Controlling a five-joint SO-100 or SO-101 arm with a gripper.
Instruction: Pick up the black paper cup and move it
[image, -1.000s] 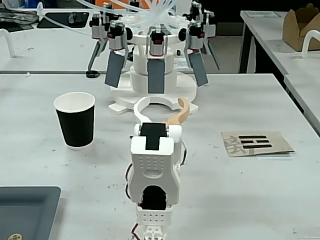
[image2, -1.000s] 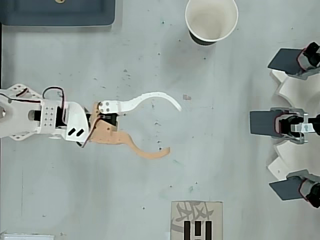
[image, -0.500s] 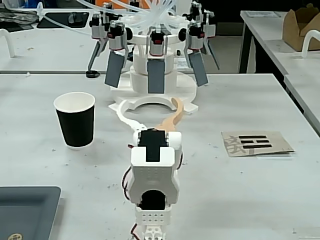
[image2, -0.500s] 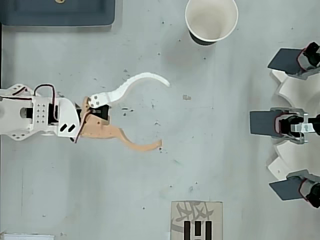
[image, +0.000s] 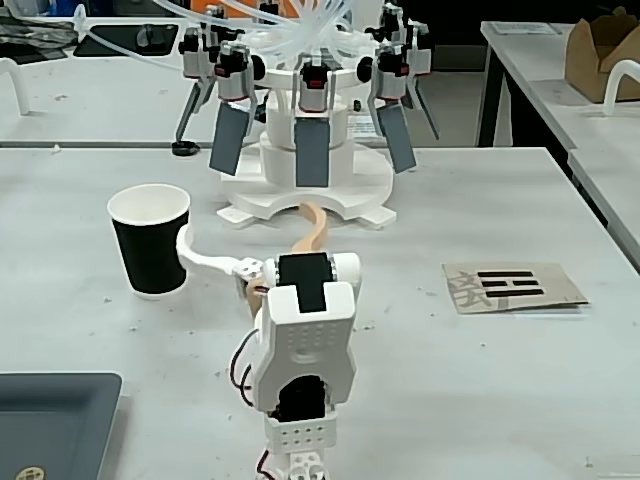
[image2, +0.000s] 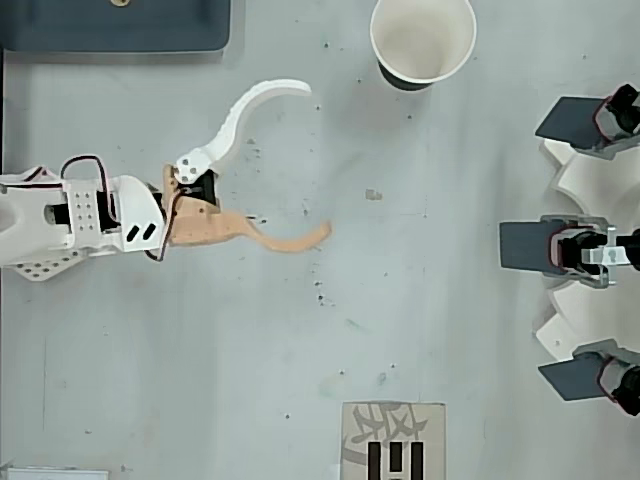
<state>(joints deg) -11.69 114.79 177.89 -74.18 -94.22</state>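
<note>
Since the earlier pictures I have swung toward the black paper cup (image2: 422, 40), and my white finger (image2: 245, 110), which pointed out over bare table, now arcs toward the cup's side of the scene. My gripper (image2: 318, 158) stands spread wide with nothing in it: the white fingertip sits at the upper side of the overhead view and the tan finger (image2: 268, 236) trails toward mid-table. The cup stands upright on the grey table (image2: 300, 380), near the top edge of the overhead view and well apart from both fingertips there. In the fixed view the cup (image: 150, 240) is at the left, and my white finger (image: 205, 259) seems to reach its wall; I cannot tell from that angle whether it touches. Risks noted: the cup is light and empty, so if I keep sweeping, the white fingertip would likely strike the wall from one side and push or tip it before the tan finger gets round the other. Closing too early would pinch air or clip the rim. A hard squeeze could crush the paper wall. The multi-arm fixture (image2: 585, 245) at the far end lies beyond the cup; overreach could hit it.
</note>
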